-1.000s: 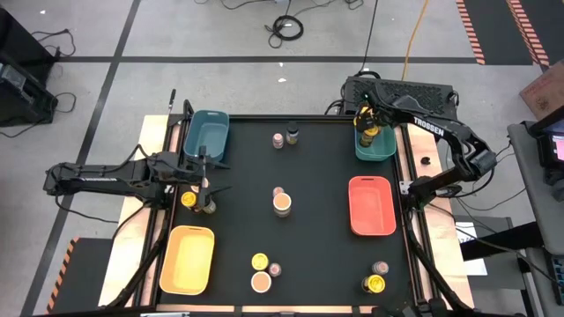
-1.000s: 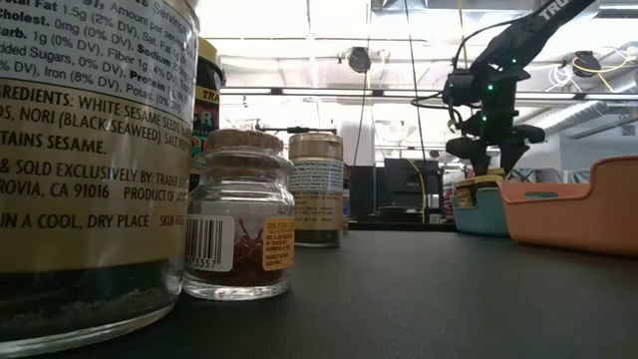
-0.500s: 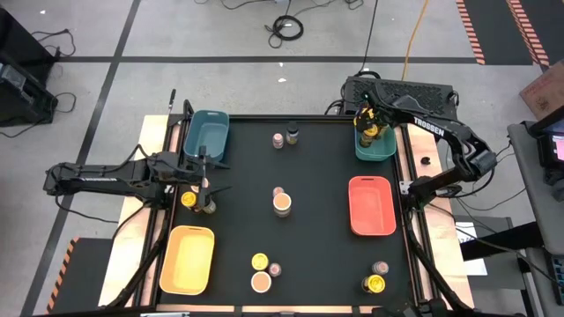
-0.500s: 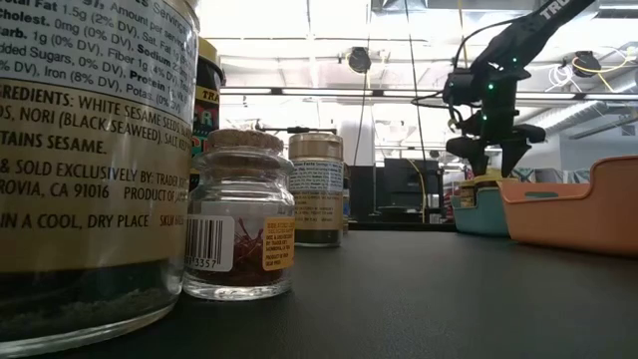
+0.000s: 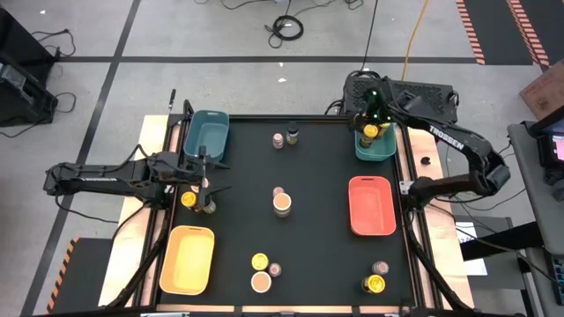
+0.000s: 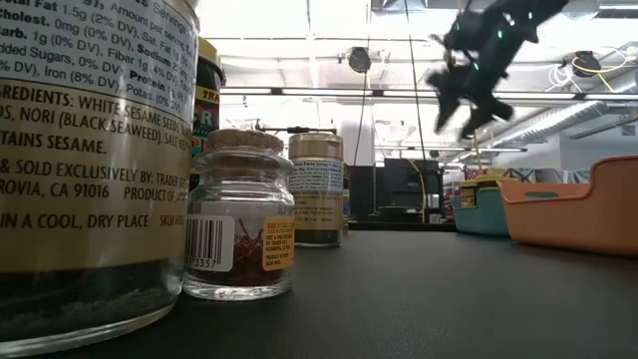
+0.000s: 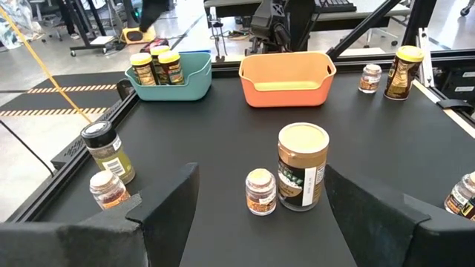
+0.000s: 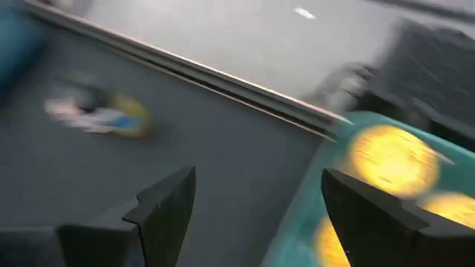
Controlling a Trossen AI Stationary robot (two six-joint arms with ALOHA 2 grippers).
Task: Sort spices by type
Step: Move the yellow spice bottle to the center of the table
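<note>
Spice jars stand in scattered groups on the black table. A tan-lidded jar (image 5: 282, 203) and a tiny pinkish-lidded one (image 5: 278, 191) are at the centre. Two more (image 5: 285, 137) stand at the far edge, and others (image 5: 263, 271) (image 5: 377, 277) near the front. A yellow-lidded (image 5: 188, 200) and a dark-lidded jar (image 5: 209, 205) stand by my left gripper (image 5: 208, 185), which waits open at the left edge. Yellow-lidded jars (image 7: 156, 67) sit in the far-right teal tray (image 5: 379, 148). My right gripper (image 5: 370, 119) hangs open above that tray, tilted, holding nothing.
An empty teal tray (image 5: 207, 136) sits at the far left, a yellow tray (image 5: 187, 258) at the near left and an orange-red tray (image 5: 371, 205) at the right. Bare table lies between the jar groups. A large jar (image 6: 90, 170) stands right in front of the low camera.
My right gripper has risen out of the far-right teal tray, going a little toward the table's far edge, and has tipped from pointing straight down to a slant. The yellow-lidded jar it stood over stays in the tray.
</note>
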